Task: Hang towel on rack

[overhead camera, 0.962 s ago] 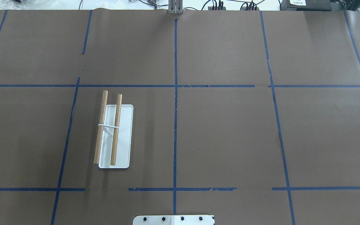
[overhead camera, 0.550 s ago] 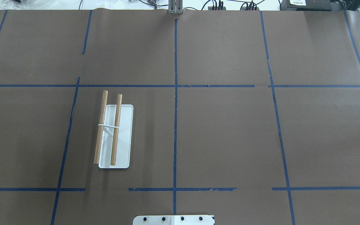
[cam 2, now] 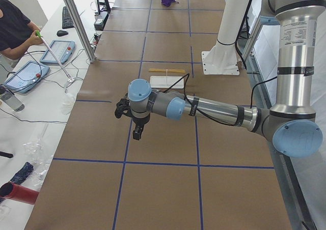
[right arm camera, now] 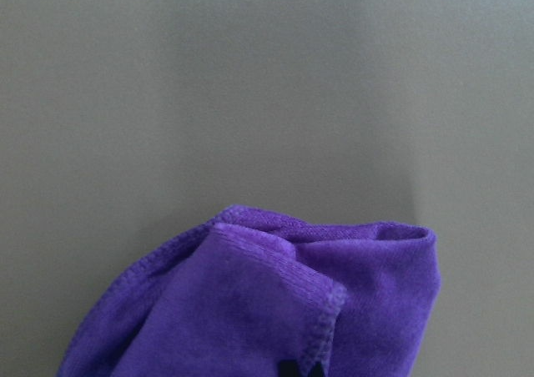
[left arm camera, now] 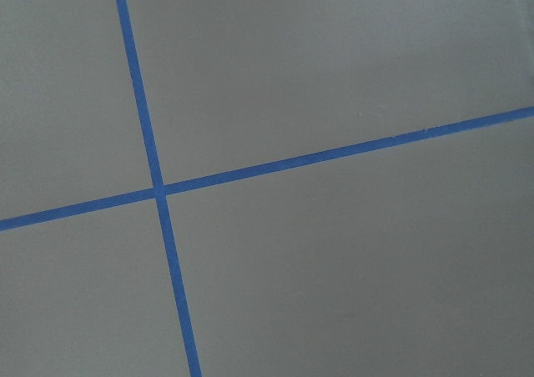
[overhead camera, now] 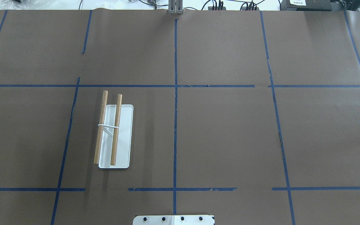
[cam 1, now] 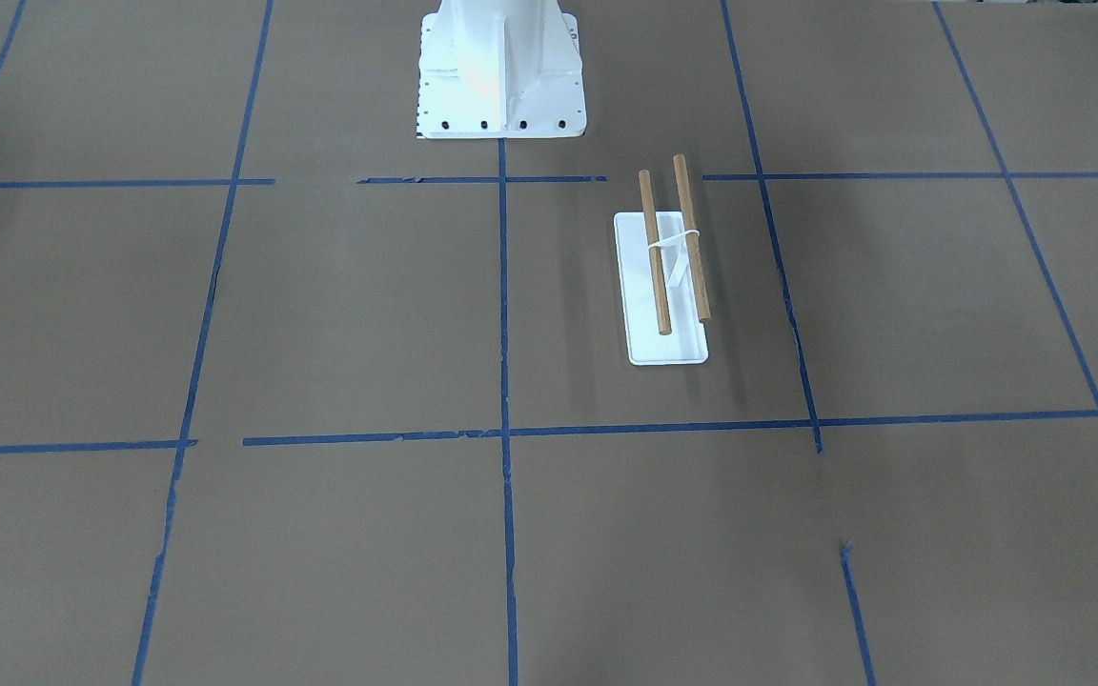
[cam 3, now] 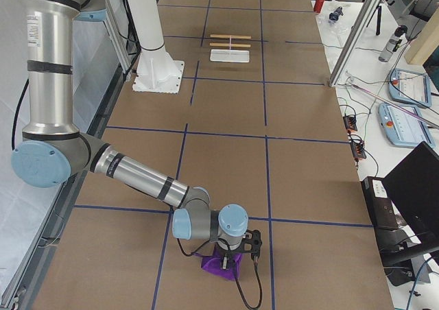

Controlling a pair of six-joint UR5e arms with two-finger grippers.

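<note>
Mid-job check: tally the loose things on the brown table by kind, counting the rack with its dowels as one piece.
purple towel: 1
rack: 1
Total: 2

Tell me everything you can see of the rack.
The rack stands on the table, on the robot's left side. Its flat white rectangular base carries a thin white support holding two parallel brown dowels, wooden by their look, which run lengthwise above the base and past its far end. The dowels are bare: no towel hangs there. Only the table touches it.
</note>
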